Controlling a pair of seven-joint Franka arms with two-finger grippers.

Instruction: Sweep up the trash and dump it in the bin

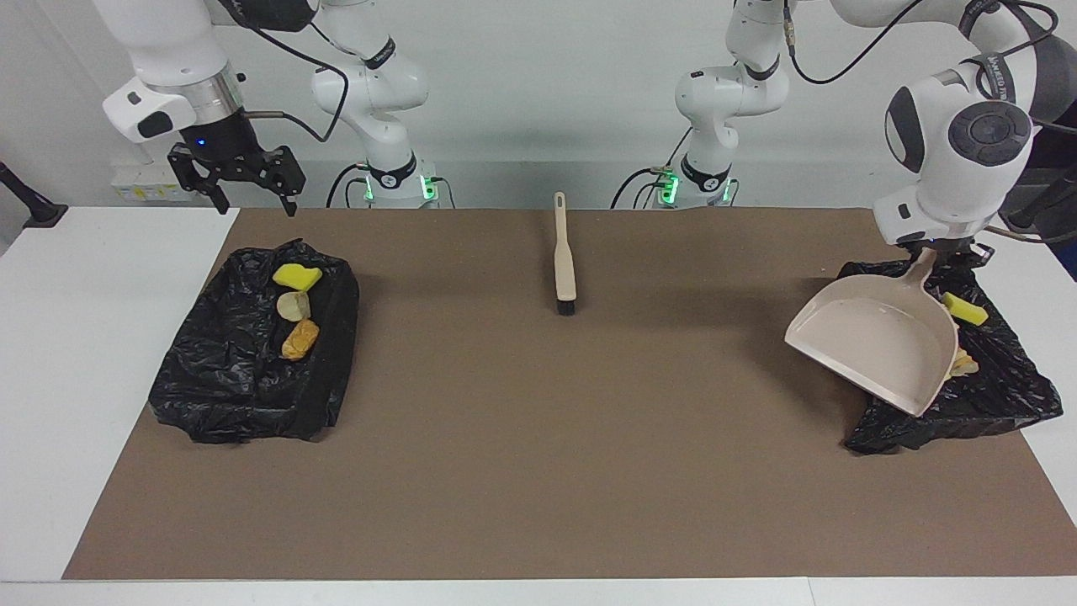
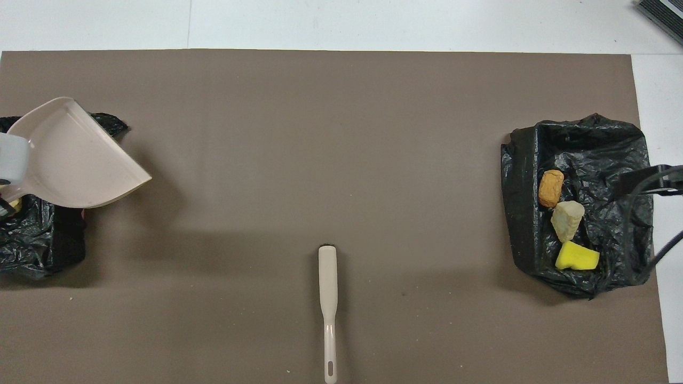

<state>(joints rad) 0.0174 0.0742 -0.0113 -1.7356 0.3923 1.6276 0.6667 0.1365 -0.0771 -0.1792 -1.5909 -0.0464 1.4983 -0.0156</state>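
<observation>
My left gripper (image 1: 932, 251) is shut on the handle of the beige dustpan (image 1: 875, 338), which hangs empty and tilted over the edge of the black-bagged bin (image 1: 968, 402) at the left arm's end. Its mouth points toward the middle of the mat. Trash lies in that bin: a yellow piece (image 1: 965, 309) and a cream one (image 1: 964, 364) show past the pan. The dustpan (image 2: 74, 157) covers part of the bin (image 2: 32, 240) in the overhead view too. My right gripper (image 1: 257, 198) hangs open and empty, high over the mat's corner beside the other bin (image 1: 244, 387).
The bin (image 2: 587, 160) at the right arm's end holds yellow (image 2: 576, 257), cream (image 2: 567, 220) and orange-brown (image 2: 550, 188) chunks. The beige brush (image 1: 564, 257) with black bristles lies on the brown mat (image 1: 538, 438) midway between the arms' bases, handle toward the robots.
</observation>
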